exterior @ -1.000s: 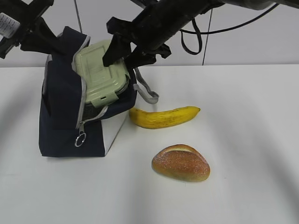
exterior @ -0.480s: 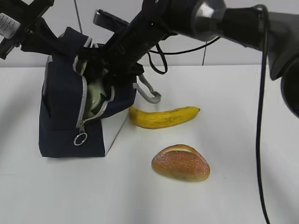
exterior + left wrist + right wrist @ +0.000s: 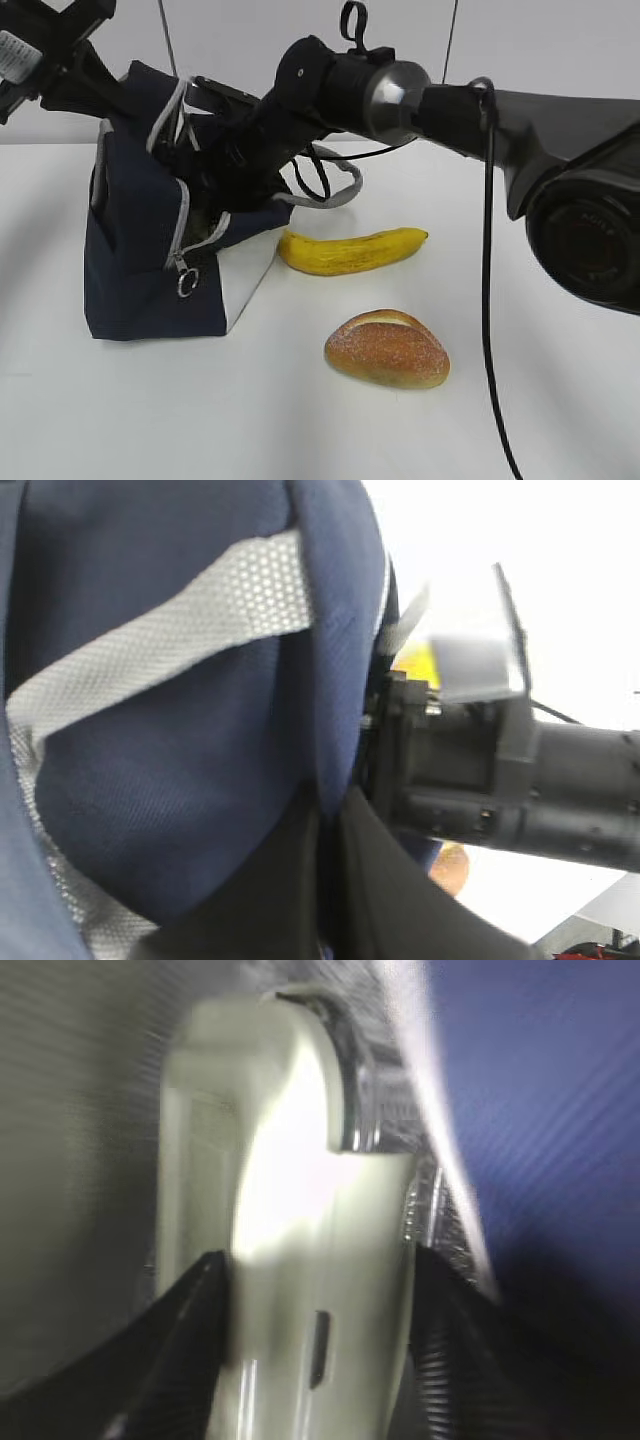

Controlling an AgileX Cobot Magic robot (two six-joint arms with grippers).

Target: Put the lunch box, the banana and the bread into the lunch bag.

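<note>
The navy lunch bag [image 3: 130, 270] stands open at the left of the white table. My left gripper [image 3: 100, 90] is shut on the bag's top fabric, and the left wrist view shows the pinched cloth [image 3: 325, 880]. My right gripper [image 3: 315, 1360] is deep inside the bag, opening around the sage-green lunch box [image 3: 300, 1240]. In the exterior view the box and the right fingertips are hidden by the bag. The banana [image 3: 350, 250] lies just right of the bag. The bread [image 3: 387, 348] lies in front of the banana.
The right arm [image 3: 340, 85] slants down from the upper right into the bag's mouth, with its cable [image 3: 488, 300] hanging in front of the table. A grey strap handle [image 3: 335, 190] sticks out of the bag toward the banana. A zipper ring pull [image 3: 187, 284] hangs on the bag's front.
The right gripper has pushed the lunch box down into the bag, so the box no longer shows in the exterior view. The bag's opening has spread and the strap has lifted.
</note>
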